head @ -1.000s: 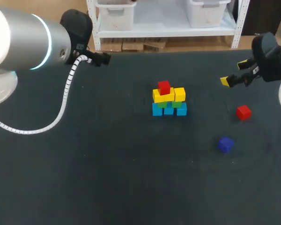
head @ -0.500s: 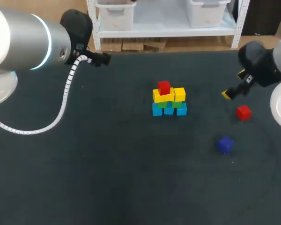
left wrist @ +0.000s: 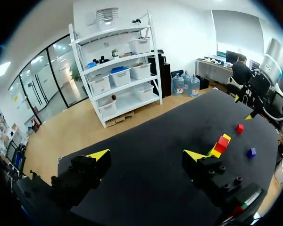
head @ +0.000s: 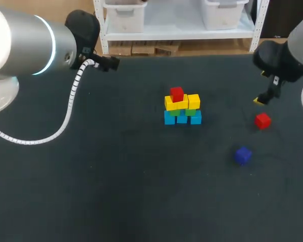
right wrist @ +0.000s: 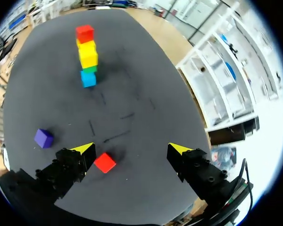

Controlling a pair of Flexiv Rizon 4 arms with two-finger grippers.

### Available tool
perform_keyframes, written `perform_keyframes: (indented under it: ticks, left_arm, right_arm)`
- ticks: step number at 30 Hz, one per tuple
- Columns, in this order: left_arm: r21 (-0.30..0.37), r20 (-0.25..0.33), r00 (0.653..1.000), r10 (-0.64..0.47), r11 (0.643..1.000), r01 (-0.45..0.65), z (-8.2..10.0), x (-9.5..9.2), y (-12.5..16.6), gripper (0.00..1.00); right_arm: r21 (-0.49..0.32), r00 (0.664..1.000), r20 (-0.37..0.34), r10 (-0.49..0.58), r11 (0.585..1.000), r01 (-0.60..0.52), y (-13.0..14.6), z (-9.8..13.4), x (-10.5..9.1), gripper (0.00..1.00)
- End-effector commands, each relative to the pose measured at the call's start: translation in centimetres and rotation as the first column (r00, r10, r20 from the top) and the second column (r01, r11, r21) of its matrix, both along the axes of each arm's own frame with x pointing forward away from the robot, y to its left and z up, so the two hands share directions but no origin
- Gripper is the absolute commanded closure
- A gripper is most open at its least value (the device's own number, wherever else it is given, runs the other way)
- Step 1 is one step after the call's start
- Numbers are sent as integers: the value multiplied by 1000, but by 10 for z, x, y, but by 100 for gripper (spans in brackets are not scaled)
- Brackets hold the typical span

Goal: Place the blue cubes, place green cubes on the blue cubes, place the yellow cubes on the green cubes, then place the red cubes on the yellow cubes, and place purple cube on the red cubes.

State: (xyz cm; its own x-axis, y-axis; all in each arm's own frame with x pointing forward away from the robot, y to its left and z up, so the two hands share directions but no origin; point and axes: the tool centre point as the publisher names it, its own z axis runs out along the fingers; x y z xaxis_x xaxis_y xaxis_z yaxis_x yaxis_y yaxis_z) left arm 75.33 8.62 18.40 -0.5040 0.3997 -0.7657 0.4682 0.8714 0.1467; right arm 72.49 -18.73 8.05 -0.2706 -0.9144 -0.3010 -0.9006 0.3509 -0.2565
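1. Holding nothing, my right gripper (right wrist: 132,149) hangs over the far right of the table (head: 116,191) with its fingers spread wide.
2. Below it lies the loose red cube (right wrist: 104,162), between the fingers and closer to one of them, with neither touching it.
3. The purple cube (head: 243,155) sits alone on the table, near the loose red cube but apart from it.
4. The stack (head: 182,107) stands mid-table: blue cubes (head: 182,119) at the bottom, green cubes (head: 191,112) on them, yellow cubes (head: 193,101) above, and the top red cube (head: 177,94).
5. My left gripper (left wrist: 146,155) is open and empty at the far left, well apart from every cube.
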Motion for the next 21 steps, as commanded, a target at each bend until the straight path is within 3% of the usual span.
perform_keyframes:
  ticks: [1, 4, 11, 21]
  left_arm:
    - [-2, -2, 1000, -4, 1000, 4, 0, 2, 1, 0]
    - [-2, -2, 1000, -4, 1000, 4, 0, 2, 1, 0]
    - [-2, -2, 1000, -4, 1000, 4, 0, 2, 1, 0]
    - [-2, -2, 1000, -4, 1000, 4, 0, 2, 1, 0]
  right_arm:
    - [117, 920, -289, 264, 964, -240, 2, 2, -9, 0]
    - [80, 892, -330, 308, 951, -299, 3, -4, -19, 0]
    - [-101, 880, -367, 301, 928, -359, -7, -25, -34, 0]
    - [-127, 844, -447, 297, 913, -389, -15, -51, -46, 0]
